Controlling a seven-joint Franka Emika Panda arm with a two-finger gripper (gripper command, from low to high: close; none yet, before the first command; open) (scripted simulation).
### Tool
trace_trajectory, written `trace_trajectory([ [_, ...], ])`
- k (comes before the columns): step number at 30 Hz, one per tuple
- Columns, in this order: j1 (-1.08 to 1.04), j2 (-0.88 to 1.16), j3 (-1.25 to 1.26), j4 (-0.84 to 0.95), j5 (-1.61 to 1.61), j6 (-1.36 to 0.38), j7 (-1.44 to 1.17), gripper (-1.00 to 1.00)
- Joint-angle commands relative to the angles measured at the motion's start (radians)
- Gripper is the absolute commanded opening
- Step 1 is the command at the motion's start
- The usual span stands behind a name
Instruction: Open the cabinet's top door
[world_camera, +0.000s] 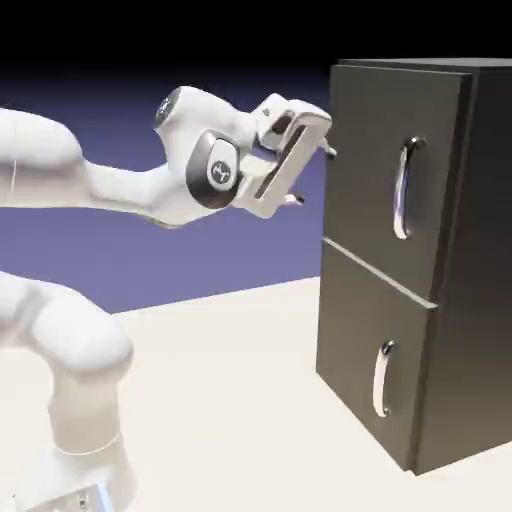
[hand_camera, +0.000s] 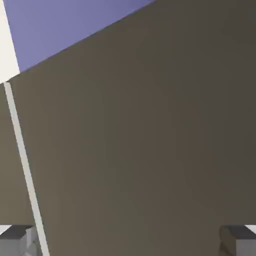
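Observation:
The tall dark cabinet (world_camera: 470, 300) stands at the right of the exterior view, both front doors shut. Its top door (world_camera: 365, 150) carries a long curved silver handle (world_camera: 403, 190); the shorter door (world_camera: 350, 340) below has a smaller handle (world_camera: 381, 380). My gripper (world_camera: 313, 176) hangs open just left of the top door's left edge, fingertips pointing at the panel, well apart from the handle and holding nothing. In the hand view the gripper (hand_camera: 128, 242) faces the dark door surface (hand_camera: 145, 140), with a pale seam (hand_camera: 22, 160) running down the left; no handle shows there.
The pale table (world_camera: 230, 400) stretches in front of the cabinet. My white arm (world_camera: 60, 330) rises at the exterior view's left. Blue-violet backdrop (hand_camera: 70, 25) shows past the cabinet's edge in the hand view.

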Motion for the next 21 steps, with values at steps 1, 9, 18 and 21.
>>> trace_trajectory([
  [1, 0.020, -0.021, -0.022, 0.005, -0.044, -0.008, -0.042, 0.00],
  [9, 0.178, -0.184, -0.196, 0.043, -0.392, -0.072, -0.374, 0.00],
  [18, 0.356, -0.369, -0.391, 0.086, -0.783, -0.144, -0.748, 0.00],
  [21, 0.416, -0.430, -0.457, 0.100, -0.914, -0.168, -0.872, 0.00],
])
